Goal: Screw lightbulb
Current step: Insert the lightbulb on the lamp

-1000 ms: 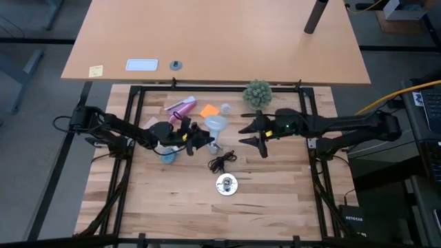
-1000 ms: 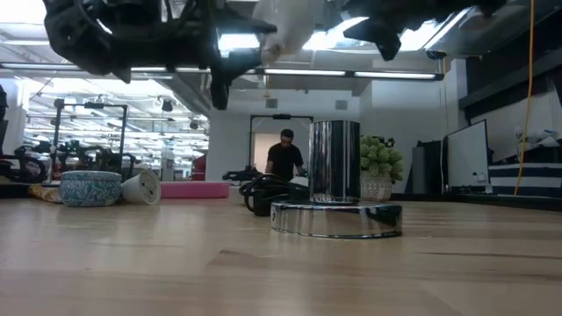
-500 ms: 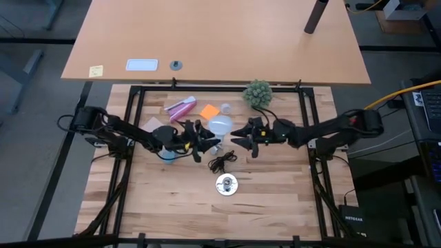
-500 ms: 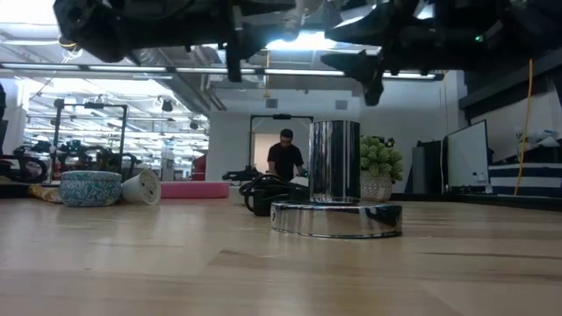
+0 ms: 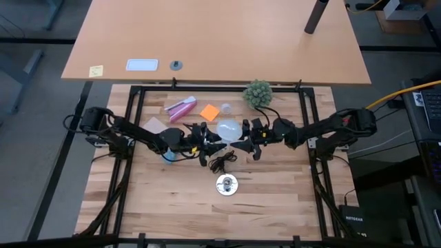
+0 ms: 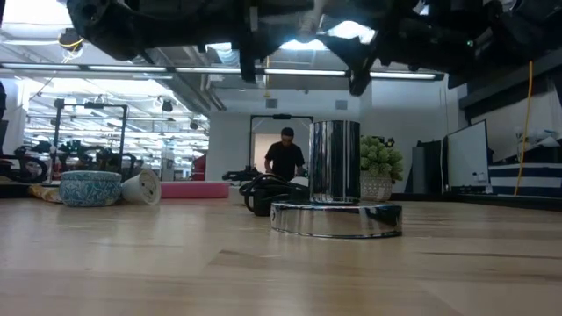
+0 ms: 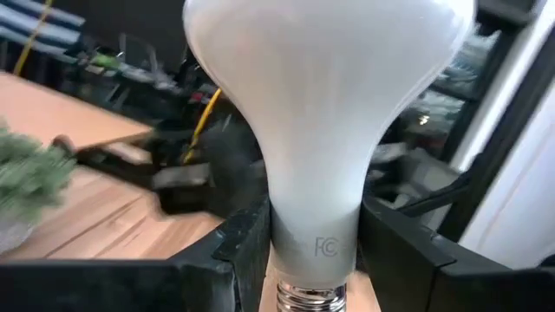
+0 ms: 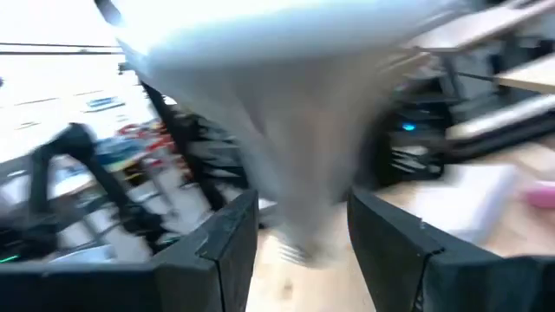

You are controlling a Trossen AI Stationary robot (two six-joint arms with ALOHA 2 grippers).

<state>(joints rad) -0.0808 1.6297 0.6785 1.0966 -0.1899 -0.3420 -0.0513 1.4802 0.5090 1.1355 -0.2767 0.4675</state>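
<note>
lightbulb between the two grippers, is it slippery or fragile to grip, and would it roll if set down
The lightbulb looks smooth and frosted, so the left gripper at its narrow neck could slip. It seems thin-shelled, probably fragile under a hard squeeze. With its round dome and tapered body, it would likely roll in a curve on the table.

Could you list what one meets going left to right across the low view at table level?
Blue patterned bowl → white cup on its side → pink roll → black cord → shiny metal socket → green plant.
</note>
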